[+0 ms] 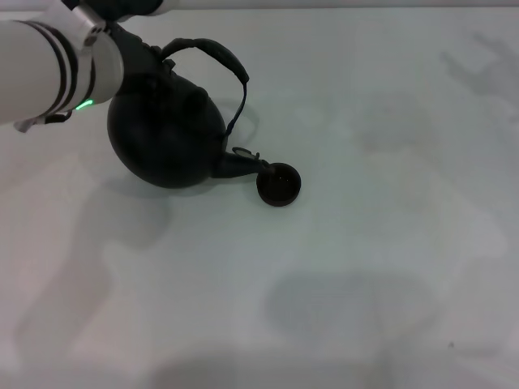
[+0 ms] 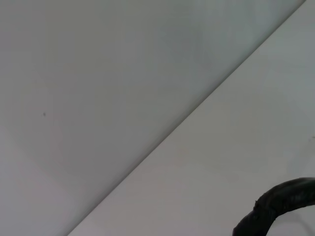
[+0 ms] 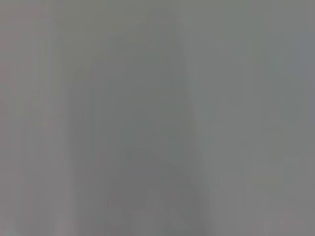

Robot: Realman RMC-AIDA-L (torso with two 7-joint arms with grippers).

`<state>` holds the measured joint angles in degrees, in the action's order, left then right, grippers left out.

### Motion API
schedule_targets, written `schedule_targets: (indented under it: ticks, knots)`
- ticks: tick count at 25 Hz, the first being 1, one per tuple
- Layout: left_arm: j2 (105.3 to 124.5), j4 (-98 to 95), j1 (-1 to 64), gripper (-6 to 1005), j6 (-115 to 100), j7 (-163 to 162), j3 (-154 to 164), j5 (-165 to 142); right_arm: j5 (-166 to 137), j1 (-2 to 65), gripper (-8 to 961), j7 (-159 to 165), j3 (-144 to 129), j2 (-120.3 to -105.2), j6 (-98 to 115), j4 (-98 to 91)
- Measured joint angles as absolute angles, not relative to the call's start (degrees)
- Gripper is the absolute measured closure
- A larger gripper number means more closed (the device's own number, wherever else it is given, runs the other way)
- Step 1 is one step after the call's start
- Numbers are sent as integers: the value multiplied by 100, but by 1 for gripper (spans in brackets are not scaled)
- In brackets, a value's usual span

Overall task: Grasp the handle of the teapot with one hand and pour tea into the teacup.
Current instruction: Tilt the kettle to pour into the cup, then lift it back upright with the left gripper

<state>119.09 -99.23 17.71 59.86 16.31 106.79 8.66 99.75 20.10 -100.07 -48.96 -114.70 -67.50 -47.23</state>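
The large matte black teapot (image 1: 166, 138) is at the back left of the white table, tipped toward its spout (image 1: 239, 164). The spout's tip reaches the rim of the small dark teacup (image 1: 278, 184), which stands just right of it. The dark arched handle (image 1: 215, 50) loops over the pot's top. My left gripper (image 1: 144, 55) comes in from the top left and is shut on the handle's left end, holding the pot tilted. A piece of the handle (image 2: 283, 199) shows in the left wrist view. My right gripper is out of view.
The white table (image 1: 365, 267) spreads to the right and front of the cup, with soft shadows on it. The left wrist view shows the table's far edge (image 2: 187, 115) against a grey wall. The right wrist view shows only a blank grey surface.
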Motion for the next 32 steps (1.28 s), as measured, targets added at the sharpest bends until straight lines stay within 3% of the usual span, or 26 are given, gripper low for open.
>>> schedule_targets:
  ticks: [32]
  knots:
    - [11909, -9931, 2246, 864, 6518, 1535, 10796, 632, 9913, 2180, 111, -10084, -4890, -11470, -6587, -4536]
